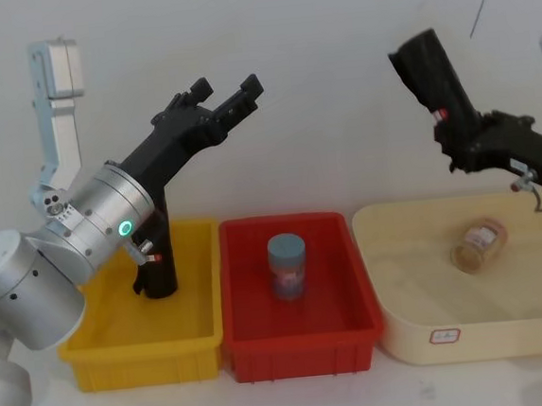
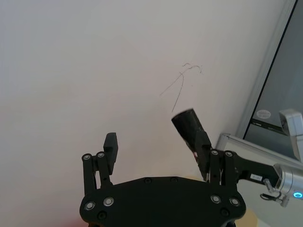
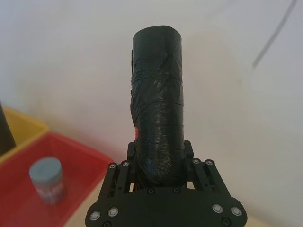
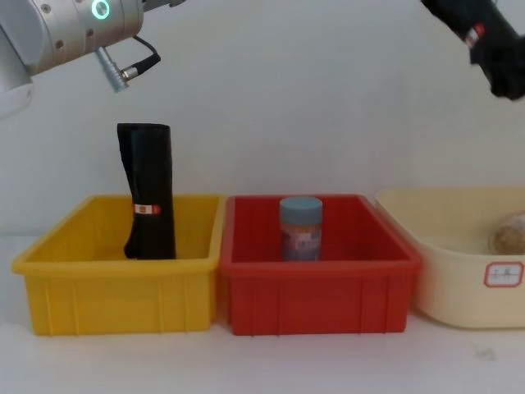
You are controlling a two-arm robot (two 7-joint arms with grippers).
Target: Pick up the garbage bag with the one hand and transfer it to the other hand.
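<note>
We log 2 black rolls. The garbage bag [image 1: 431, 73], with its small red-and-white label band, is aloft at about 2 o'clock in the head view, tilted with its free end toward 11 o'clock, above the cream tray [image 1: 396, 330]. The right gripper [image 1: 457, 139] has its jaws clamped around the roll's lower end; in the right wrist view the roll [image 3: 157, 99] stands straight out from between the closed fingers [image 3: 189, 153].

The left gripper [image 1: 235, 94], on the arm with the green ring, is raised at about 11 o'clock, pointing toward the held roll but well apart from it. Its jaws stand spread and hold nothing; the left wrist view shows both fingers [image 2: 111, 147] parted, with the bag [image 2: 189, 127] beyond them.

A second black roll [image 4: 148, 193] stands upright in the yellow bin [image 4: 115, 287], at 9 o'clock in the chest view. The red bin [image 4: 320, 291] just beside it holds an upright grey-lidded jar [image 4: 300, 227]. In the cream tray a clear jar [image 1: 479, 242] lies on its side.
</note>
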